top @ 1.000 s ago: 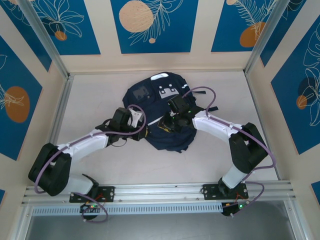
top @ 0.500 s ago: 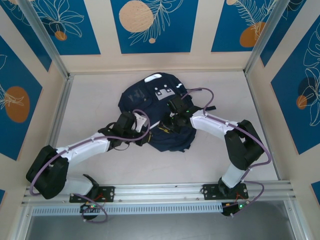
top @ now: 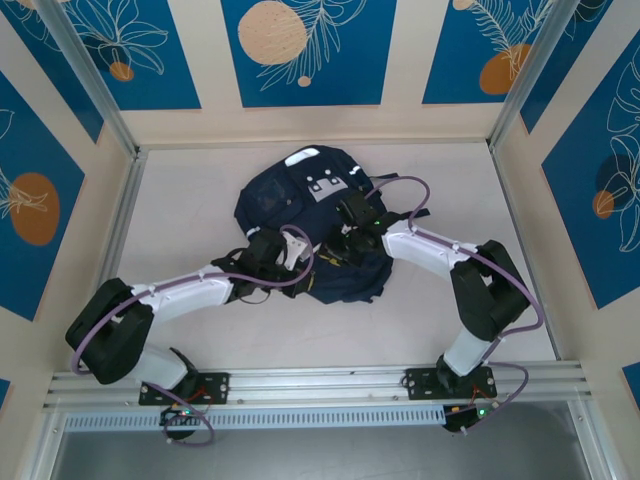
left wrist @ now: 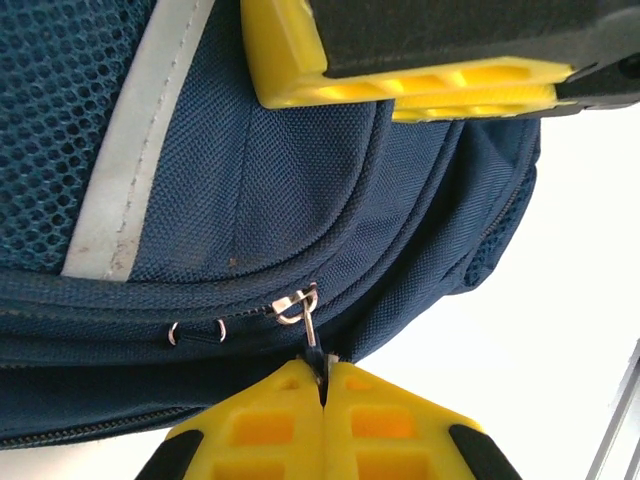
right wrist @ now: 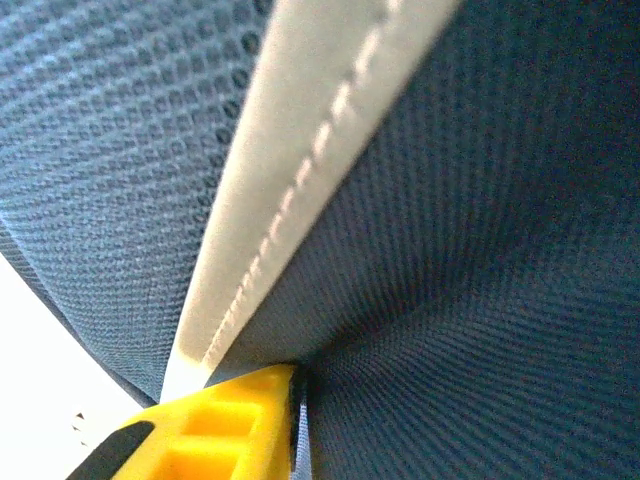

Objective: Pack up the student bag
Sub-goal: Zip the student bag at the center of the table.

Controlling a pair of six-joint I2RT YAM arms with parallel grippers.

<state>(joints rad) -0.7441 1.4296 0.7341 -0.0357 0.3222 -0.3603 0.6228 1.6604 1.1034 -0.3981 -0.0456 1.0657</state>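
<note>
The large dark navy fabric backpack (top: 290,195) lies centred on the counter (top: 180,220). Your left tool (left wrist: 322,375) is fully closed on its metal zipper pull (left wrist: 310,322) to drive the slider (left wrist: 292,304). Your right tool (right wrist: 297,420) pinches fabric beside the white stripe (right wrist: 300,170), likely bracing it.

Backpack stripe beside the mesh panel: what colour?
Off-white, stitched stripe on the dark navy backpack. Shows best in the left wrist view.

The student bag (top: 275,195) lies on the pale table (top: 180,215).
</note>
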